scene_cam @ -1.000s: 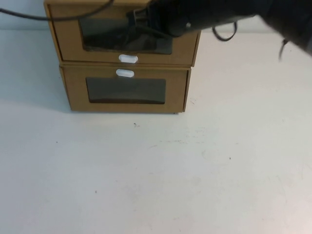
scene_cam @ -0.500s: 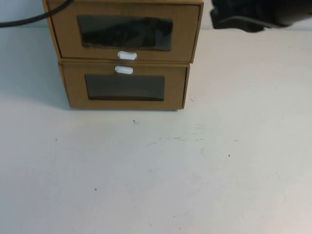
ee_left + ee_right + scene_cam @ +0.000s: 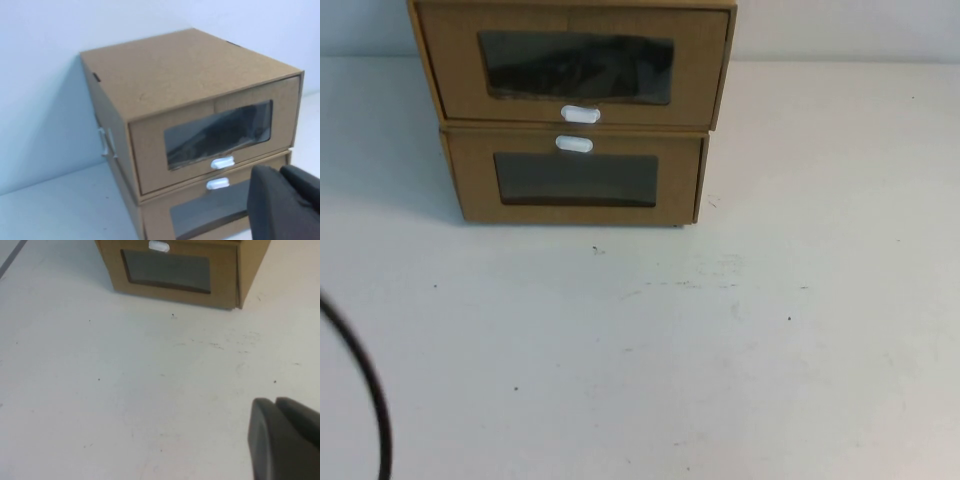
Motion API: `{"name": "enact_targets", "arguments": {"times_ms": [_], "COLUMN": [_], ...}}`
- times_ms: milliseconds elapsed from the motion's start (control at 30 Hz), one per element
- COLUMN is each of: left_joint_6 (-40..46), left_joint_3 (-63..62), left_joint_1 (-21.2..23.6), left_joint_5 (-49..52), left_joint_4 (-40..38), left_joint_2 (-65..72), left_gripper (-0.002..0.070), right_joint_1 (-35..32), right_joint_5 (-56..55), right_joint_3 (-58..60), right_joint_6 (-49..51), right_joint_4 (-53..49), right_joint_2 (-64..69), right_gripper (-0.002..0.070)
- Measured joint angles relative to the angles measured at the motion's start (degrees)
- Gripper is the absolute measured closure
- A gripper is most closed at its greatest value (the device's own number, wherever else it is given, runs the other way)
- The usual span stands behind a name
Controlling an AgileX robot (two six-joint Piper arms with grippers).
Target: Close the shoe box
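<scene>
The shoe box (image 3: 575,65) is the upper of two stacked brown boxes, with its white pull tab (image 3: 580,114) below the window. Its drawer front sits in line with the shell, as the left wrist view (image 3: 200,100) also shows. Neither gripper is in the high view. My left gripper (image 3: 281,172) is shut and empty, off the boxes' front left at about their height. My right gripper (image 3: 275,402) is shut and empty, high over the bare table well in front of the boxes.
The matching lower box (image 3: 578,180) has its white tab (image 3: 574,144) above its window and carries the shoe box. A black cable (image 3: 370,400) curves in at the table's front left. The white table (image 3: 720,340) spreads in front of the boxes.
The right arm, in front of the shoe box's window a second ago, has pulled away to the right and left the high view. A black cable now shows at front left.
</scene>
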Motion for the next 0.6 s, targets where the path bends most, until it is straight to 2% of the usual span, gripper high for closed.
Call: {"name": "enact_targets", "arguments": {"times_ms": [200, 367, 600], "left_joint_6": [0.9, 0.9, 0.9], "left_joint_3": [18.8, 29.7, 42.4], "left_joint_1": [0.0, 0.0, 0.0], "left_joint_5": [-5.5, -8.5, -17.0], "left_joint_4": [-0.6, -0.7, -3.2], "left_joint_2": [-20.3, -32.9, -37.4], "left_gripper": [0.0677, 0.0677, 0.0677], "right_joint_1": [0.0, 0.0, 0.0], "right_joint_5": [-10.0, -25.4, -45.3], "right_joint_3": [14.0, 25.1, 39.8], "right_joint_6": [0.5, 0.6, 0.6], "right_joint_4": [-0.7, -2.5, -1.1], "right_joint_2": [-12.9, -20.9, -22.2], "right_gripper": [0.0687, 0.0687, 0.0687]}}
